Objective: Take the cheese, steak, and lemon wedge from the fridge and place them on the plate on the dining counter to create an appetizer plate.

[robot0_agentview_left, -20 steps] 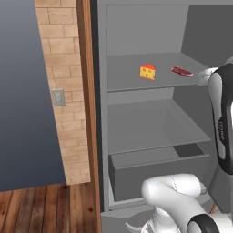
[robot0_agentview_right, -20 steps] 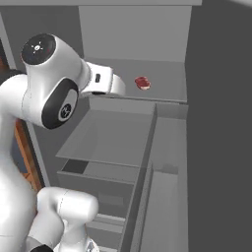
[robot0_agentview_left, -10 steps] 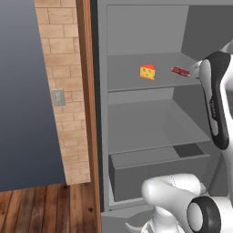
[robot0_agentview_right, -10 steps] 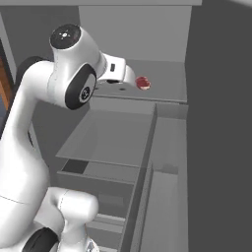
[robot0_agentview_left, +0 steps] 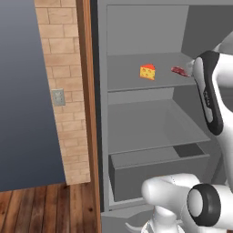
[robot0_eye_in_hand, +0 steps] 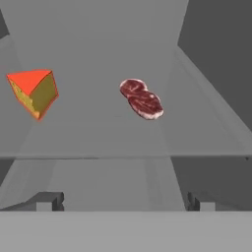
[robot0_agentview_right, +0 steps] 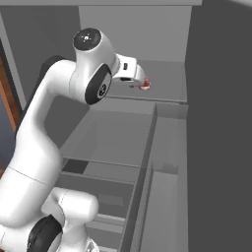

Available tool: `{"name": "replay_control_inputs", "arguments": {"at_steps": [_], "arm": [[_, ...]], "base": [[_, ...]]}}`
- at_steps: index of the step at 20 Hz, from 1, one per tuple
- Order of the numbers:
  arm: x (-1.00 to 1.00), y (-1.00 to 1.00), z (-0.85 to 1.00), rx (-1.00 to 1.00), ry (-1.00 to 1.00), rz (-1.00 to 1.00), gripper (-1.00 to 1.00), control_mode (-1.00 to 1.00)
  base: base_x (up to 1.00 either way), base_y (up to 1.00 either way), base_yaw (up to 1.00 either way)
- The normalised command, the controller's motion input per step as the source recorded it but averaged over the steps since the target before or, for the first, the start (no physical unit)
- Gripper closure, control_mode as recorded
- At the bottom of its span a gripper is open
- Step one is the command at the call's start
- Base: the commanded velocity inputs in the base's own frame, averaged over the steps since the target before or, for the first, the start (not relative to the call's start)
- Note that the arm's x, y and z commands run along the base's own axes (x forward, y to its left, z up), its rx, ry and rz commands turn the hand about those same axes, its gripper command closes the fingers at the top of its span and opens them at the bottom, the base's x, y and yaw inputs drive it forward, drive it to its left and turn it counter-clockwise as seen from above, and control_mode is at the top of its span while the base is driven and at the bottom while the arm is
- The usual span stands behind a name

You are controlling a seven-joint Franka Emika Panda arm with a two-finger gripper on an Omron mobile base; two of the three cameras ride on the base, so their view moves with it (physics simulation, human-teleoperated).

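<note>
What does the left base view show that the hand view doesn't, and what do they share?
Left base view alone: the brick wall, the wood floor, the fridge's grey drawer and the robot's arm. Hand view alone: the claw with its fingertips set wide apart, open and holding nothing. Both: the cheese and the steak apart on the same fridge shelf.

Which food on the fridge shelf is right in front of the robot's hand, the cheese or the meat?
The steak, the flat red slab. It lies nearly straight ahead of the gripper, while the orange cheese sits off to the side.
</note>
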Motion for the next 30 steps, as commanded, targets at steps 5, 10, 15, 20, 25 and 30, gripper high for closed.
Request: {"name": "replay_control_inputs", "arguments": {"at_steps": [5, 10, 15, 20, 25, 30], "arm": [[0.45, -0.07, -0.06, 0.00, 0.00, 0.07, -1.00, -1.00], [0.34, -0.24, -0.18, 0.00, 0.02, 0.10, -1.00, -1.00], [0.44, -0.15, -0.14, 0.00, 0.07, 0.08, -1.00, -1.00], [0.51, 0.00, -0.12, 0.00, 0.10, 0.06, -1.00, -1.00], [0.46, -0.07, -0.14, 0.00, 0.09, 0.06, -1.00, -1.00], [0.35, -0.26, -0.14, 0.00, 0.04, 0.05, -1.00, -1.00]], "base": [[0.00, 0.00, 0.00], [0.00, 0.00, 0.00], [0.00, 0.00, 0.00], [0.00, 0.00, 0.00], [0.00, 0.00, 0.00], [0.00, 0.00, 0.00]]}}
